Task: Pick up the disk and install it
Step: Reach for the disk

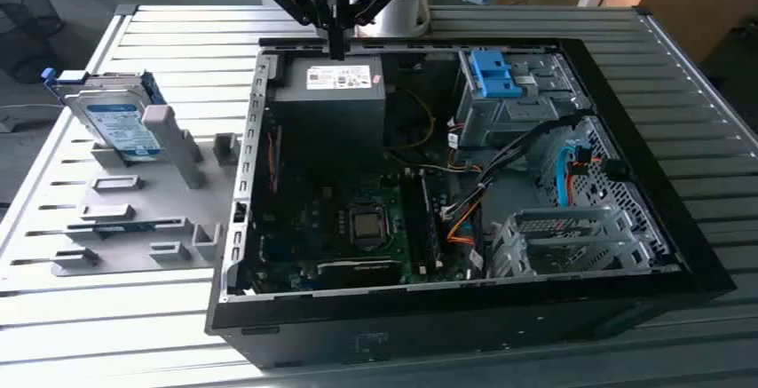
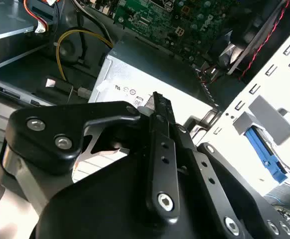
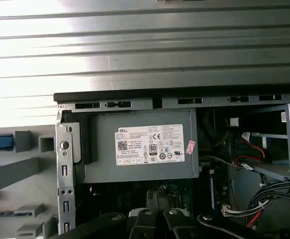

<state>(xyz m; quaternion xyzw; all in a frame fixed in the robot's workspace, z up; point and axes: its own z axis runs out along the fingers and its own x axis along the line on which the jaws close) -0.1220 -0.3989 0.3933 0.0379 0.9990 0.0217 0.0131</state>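
Note:
The disk (image 1: 119, 122), a silver drive with a white-and-blue label in a blue carrier, stands leaning in a grey rack (image 1: 130, 219) at the exterior view's left, outside the open computer case (image 1: 663, 228). My gripper (image 1: 337, 49) hangs over the case's far edge, just above the grey power supply (image 1: 337, 82), well to the right of the disk. Its black fingers (image 2: 157, 107) are pressed together with nothing between them. The power supply (image 3: 145, 144) also lies straight below in the first wrist view.
Inside the case are a motherboard (image 1: 367, 219), cable bundles (image 1: 474, 210), a metal drive bay with a fixed blue bracket (image 1: 494, 73), and a silver drive cage (image 1: 569, 237). Everything rests on a slatted metal table (image 1: 177, 24).

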